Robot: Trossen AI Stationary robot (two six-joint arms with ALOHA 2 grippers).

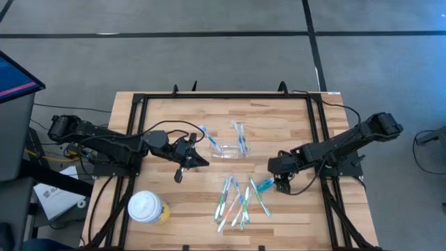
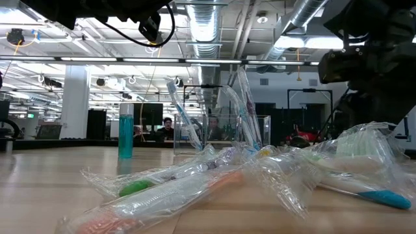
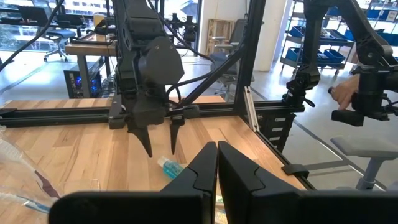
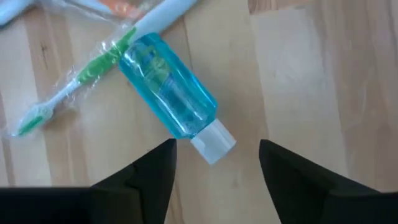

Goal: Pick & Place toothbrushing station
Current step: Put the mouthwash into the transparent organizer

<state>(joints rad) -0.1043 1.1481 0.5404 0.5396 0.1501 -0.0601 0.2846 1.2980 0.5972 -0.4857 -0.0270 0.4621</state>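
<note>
The clear toothbrushing station (image 1: pixel 226 148) stands on the table's middle, with wrapped toothbrushes (image 1: pixel 240 136) sticking up out of it; it also shows in the low view (image 2: pixel 221 133). My left gripper (image 1: pixel 191 160) is shut and empty, just left of the station, as its wrist view (image 3: pixel 217 163) shows. My right gripper (image 1: pixel 280 183) is open and points down, its fingers (image 4: pixel 163 163) on either side of the white cap (image 4: pixel 212 143) of a blue bottle (image 4: pixel 166 93) without touching it. The bottle lies on the wood (image 1: pixel 263 185).
A pile of wrapped toothbrushes (image 1: pixel 237 202) lies near the front edge, left of the bottle, and fills the low view's foreground (image 2: pixel 214 179). One green-bristled brush (image 4: pixel 74 90) lies against the bottle. A white-lidded yellow cup (image 1: pixel 148 208) stands front left. A black frame (image 1: pixel 223 96) runs round the table.
</note>
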